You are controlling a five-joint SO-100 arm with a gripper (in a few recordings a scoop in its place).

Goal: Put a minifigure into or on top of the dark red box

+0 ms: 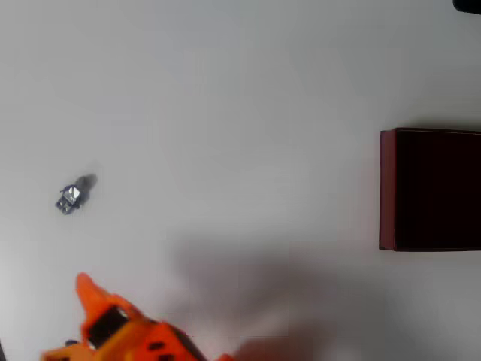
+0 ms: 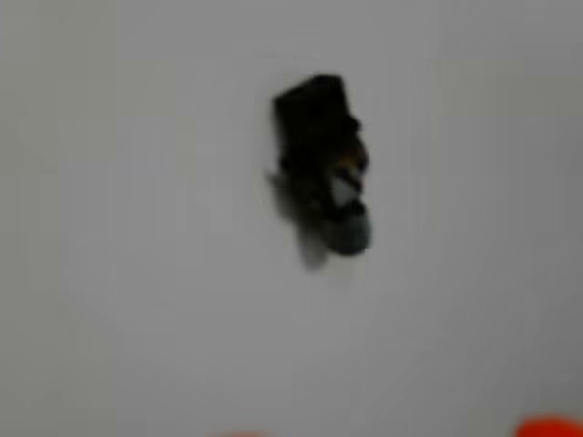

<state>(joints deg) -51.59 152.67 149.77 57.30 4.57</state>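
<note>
The minifigure (image 1: 71,197), tiny, grey and dark with a white patch, lies on the white table at the left in the overhead view. The wrist view shows the minifigure (image 2: 323,168) blurred, dark, above centre. The dark red box (image 1: 387,188) stands at the right edge, its near-black interior facing up and cut off by the frame. My orange gripper (image 1: 69,316) is at the bottom left, below the minifigure and apart from it. One pointed finger (image 1: 83,284) aims up toward the figure. In the wrist view an orange fingertip (image 2: 549,426) shows at the bottom right. The jaws look spread, with nothing between them.
The white table (image 1: 240,113) stretches bare between the minifigure and the box. The arm's shadow (image 1: 285,293) falls across the lower middle. A dark object (image 1: 470,4) pokes in at the top right corner.
</note>
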